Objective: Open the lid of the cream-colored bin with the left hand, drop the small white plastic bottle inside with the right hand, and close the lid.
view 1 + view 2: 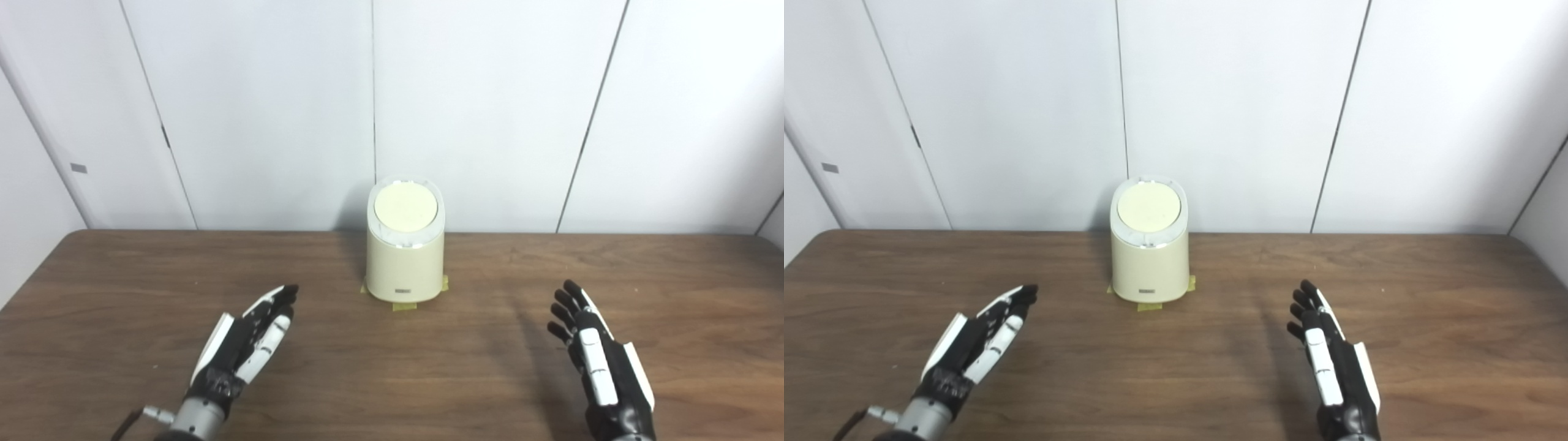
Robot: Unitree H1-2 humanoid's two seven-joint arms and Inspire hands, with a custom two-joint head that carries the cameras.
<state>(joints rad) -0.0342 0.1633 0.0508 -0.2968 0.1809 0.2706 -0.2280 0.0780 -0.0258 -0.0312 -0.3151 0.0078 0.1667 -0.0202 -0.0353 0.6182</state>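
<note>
The cream-colored bin (405,257) stands at frame centre on the wooden tabletop (392,367), its lid (405,208) shut. Left hand (248,340) lower left and right hand (597,355) lower right are both open, holding nothing

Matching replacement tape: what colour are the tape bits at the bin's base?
Yellowish-olive tape under the cream bin, clearest in the left eye view.

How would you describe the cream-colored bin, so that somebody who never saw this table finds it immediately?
Look at the brown wooden table and follow its far edge, by the white wall panels, to the middle. There stands the cream-colored bin, a small upright round container with its round lid closed. It is the only object on the table, with yellowish tape at its base.
</note>
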